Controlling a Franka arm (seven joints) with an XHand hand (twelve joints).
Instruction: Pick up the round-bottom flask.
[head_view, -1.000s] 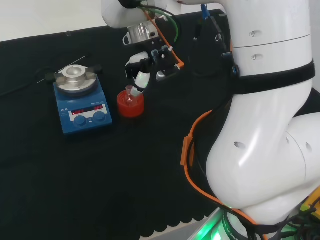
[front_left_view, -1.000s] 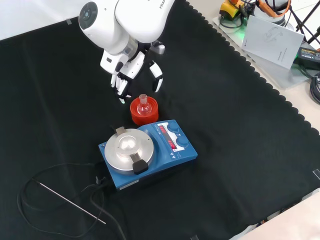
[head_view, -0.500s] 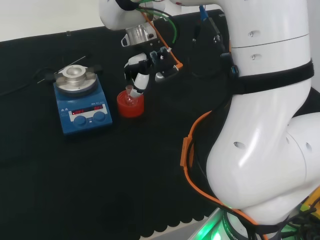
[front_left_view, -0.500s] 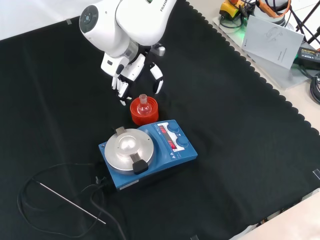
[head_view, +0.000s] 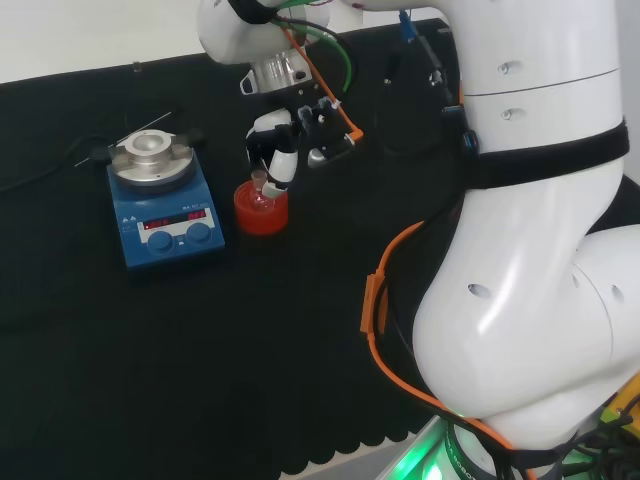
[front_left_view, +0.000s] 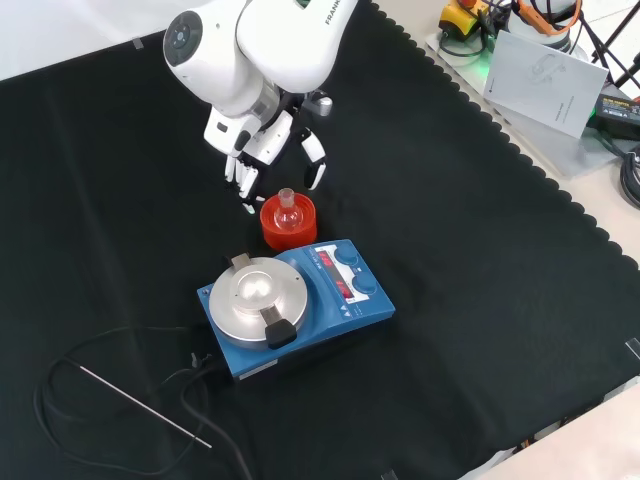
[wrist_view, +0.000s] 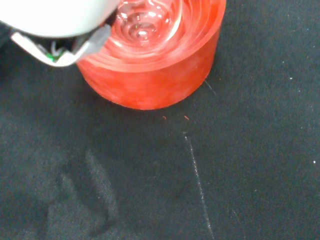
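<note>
Looking down from the front view, I see the hand (front_left_view: 262, 150) hanging over the black cloth (front_left_view: 480, 260) just at 11 o'clock of the red ribbed stand (front_left_view: 288, 226). Its fingers (front_left_view: 243, 182) point down and are spread apart, the thumb (front_left_view: 315, 165) set off at 1 o'clock of the stand, and nothing is between them. I see a gap between the fingertips and the flask's neck in this view, so I read no contact.

The round-bottom flask (front_left_view: 288, 208) sits upright in the stand, its short clear neck poking above the red rim. The stand touches or nearly touches the far edge of the blue stirrer plate (front_left_view: 295, 305), which lies at 6 o'clock of it. A thin metal probe (front_left_view: 145, 405) and its black cable (front_left_view: 70, 370) rest on the cloth at 8 o'clock of the plate.

From the head view, the hand (head_view: 290, 140) sits at 1 o'clock of the stand (head_view: 261, 208), one fingertip very close to the flask (head_view: 262, 190); I cannot tell there whether it touches. The stirrer plate (head_view: 165, 215) is at 9 o'clock of the stand.

In the wrist view I see the stand (wrist_view: 150, 70) close up with the glass of the flask (wrist_view: 145, 22) nested inside, and a blurred pale part of the hand (wrist_view: 50, 20) before it.
</note>
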